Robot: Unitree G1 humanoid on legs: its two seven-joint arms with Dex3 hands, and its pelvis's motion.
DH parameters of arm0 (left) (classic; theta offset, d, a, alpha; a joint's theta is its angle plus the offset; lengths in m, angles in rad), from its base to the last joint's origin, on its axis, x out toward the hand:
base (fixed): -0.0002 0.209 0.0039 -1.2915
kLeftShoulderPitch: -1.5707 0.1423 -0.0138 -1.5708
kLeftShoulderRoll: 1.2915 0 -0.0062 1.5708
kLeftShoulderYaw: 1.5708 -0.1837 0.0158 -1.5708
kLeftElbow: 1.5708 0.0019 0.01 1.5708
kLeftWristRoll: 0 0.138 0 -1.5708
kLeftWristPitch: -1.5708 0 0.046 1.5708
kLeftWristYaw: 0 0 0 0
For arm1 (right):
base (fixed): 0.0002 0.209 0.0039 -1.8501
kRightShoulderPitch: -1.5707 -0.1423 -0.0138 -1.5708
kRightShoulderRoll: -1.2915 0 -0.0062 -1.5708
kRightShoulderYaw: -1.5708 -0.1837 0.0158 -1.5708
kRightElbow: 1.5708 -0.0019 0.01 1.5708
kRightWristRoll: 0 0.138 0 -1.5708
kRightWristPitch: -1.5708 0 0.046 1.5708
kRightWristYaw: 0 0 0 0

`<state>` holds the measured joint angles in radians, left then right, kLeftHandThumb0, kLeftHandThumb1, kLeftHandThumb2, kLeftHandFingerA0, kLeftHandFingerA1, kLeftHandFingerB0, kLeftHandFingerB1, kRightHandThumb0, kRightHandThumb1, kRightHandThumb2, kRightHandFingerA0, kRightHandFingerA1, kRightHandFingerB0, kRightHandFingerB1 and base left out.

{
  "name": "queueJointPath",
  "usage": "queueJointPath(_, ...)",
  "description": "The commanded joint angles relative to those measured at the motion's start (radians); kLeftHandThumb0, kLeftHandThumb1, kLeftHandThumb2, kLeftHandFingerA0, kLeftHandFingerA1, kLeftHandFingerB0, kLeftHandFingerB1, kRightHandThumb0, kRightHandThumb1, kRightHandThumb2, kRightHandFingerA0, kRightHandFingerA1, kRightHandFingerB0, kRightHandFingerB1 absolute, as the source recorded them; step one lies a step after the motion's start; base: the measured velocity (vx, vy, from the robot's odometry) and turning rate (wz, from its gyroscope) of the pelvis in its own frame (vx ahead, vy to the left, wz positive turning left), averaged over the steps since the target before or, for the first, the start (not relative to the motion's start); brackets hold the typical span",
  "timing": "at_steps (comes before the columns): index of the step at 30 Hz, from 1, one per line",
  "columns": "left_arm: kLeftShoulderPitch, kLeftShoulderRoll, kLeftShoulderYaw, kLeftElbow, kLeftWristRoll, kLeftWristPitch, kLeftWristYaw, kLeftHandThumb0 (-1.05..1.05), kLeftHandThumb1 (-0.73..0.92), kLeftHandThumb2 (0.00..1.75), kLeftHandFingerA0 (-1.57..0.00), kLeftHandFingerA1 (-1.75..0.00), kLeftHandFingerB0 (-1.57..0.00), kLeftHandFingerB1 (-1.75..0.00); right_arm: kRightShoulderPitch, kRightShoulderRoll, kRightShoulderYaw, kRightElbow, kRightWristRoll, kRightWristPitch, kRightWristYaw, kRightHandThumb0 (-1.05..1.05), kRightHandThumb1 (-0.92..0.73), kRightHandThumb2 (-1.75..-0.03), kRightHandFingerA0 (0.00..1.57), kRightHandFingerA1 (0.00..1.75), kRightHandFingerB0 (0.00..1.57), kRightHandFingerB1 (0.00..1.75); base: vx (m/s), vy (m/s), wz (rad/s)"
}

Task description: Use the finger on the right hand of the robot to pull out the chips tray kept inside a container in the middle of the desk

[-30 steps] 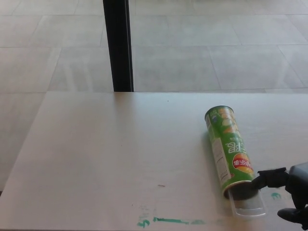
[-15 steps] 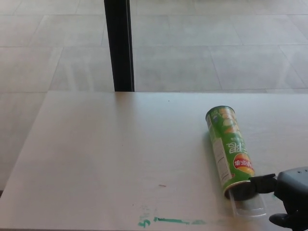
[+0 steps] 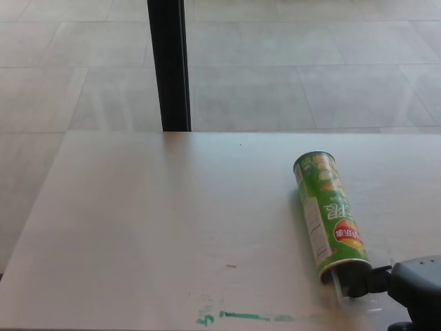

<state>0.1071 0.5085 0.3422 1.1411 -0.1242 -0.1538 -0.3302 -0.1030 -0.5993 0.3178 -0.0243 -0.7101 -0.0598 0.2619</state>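
On the desk (image 3: 158, 221) lies one green can (image 3: 329, 215), on its side right of the middle, its open mouth toward the near edge, and one clear tray (image 3: 353, 298) sticks a short way out of that mouth. One robot hand shows, the right hand (image 3: 412, 289) at the lower right corner, with a single black finger (image 3: 367, 281) stretched out to the tray at the can's mouth; how its other fingers are set I cannot tell. Green marks (image 3: 241, 316) streak the near edge, and one black post (image 3: 169, 65) stands beyond the far edge.

A green chips container (image 3: 331, 217) is laid on its side on the pale bench (image 3: 151, 227), near green paint smears (image 3: 244, 316).
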Motion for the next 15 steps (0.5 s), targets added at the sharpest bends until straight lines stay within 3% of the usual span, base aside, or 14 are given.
queueJointPath(1, -0.003, 0.019, 0.000, 0.007, -0.002, -0.006, 0.004, -0.76, 0.84, 0.65, -0.31, -0.91, -0.39, -0.85, -0.021, 0.018, 0.034, 0.031, -0.060, 0.015, -0.013, -0.21, -0.57, -0.58, 0.82, 1.30, 0.55, 0.45, 0.00, 0.000, 0.00)
queueJointPath(2, -0.003, 0.019, -0.001, 0.008, -0.002, -0.006, 0.000, -0.76, 0.84, 0.65, -0.31, -0.91, -0.39, -0.85, -0.025, 0.022, 0.038, 0.034, -0.061, 0.019, -0.009, -0.21, -0.57, -0.58, 0.82, 1.30, 0.55, 0.45, 0.00, 0.000, 0.00)
queueJointPath(3, 0.002, 0.020, -0.009, 0.007, 0.008, -0.011, 0.009, -0.76, 0.84, 0.66, -0.31, -0.89, -0.36, -0.74, -0.024, 0.031, 0.048, 0.046, -0.072, 0.016, -0.029, -0.20, -0.57, -0.58, 0.83, 1.34, 0.56, 0.45, 0.00, 0.000, 0.00)
queueJointPath(10, 0.008, 0.016, -0.011, 0.000, 0.002, -0.012, 0.012, -0.76, 0.84, 0.65, -0.32, -0.91, -0.40, -0.90, -0.032, 0.026, 0.056, 0.051, -0.082, 0.009, -0.030, -0.20, -0.57, -0.59, 0.83, 1.38, 0.56, 0.46, 0.00, 0.000, 0.00)
queueJointPath(12, 0.006, 0.017, -0.008, 0.004, -0.003, -0.007, 0.008, -0.76, 0.84, 0.65, -0.32, -0.91, -0.36, -0.80, -0.023, 0.009, 0.046, 0.034, -0.078, 0.012, -0.014, -0.20, -0.58, -0.59, 0.83, 1.37, 0.55, 0.45, 0.00, 0.000, 0.00)
queueJointPath(13, 0.006, 0.017, -0.008, 0.002, -0.003, -0.004, 0.010, -0.76, 0.84, 0.65, -0.33, -0.92, -0.38, -0.89, -0.017, 0.003, 0.040, 0.026, -0.075, 0.014, -0.010, -0.19, -0.58, -0.59, 0.82, 1.36, 0.55, 0.45, 0.00, 0.000, 0.00)
queueJointPath(14, 0.002, 0.018, -0.007, 0.010, -0.004, -0.003, 0.007, -0.76, 0.84, 0.66, -0.32, -0.87, -0.35, -0.73, -0.009, -0.003, 0.034, 0.021, -0.072, 0.006, -0.020, -0.19, -0.57, -0.58, 0.83, 1.36, 0.56, 0.46, 0.00, 0.000, 0.00)
queueJointPath(15, 0.003, 0.019, -0.008, 0.008, -0.003, -0.004, 0.006, -0.76, 0.85, 0.66, -0.31, -0.86, -0.35, -0.77, 0.001, -0.015, 0.028, 0.010, -0.073, 0.001, -0.022, -0.20, -0.57, -0.58, 0.84, 1.33, 0.55, 0.45, 0.00, 0.000, 0.00)
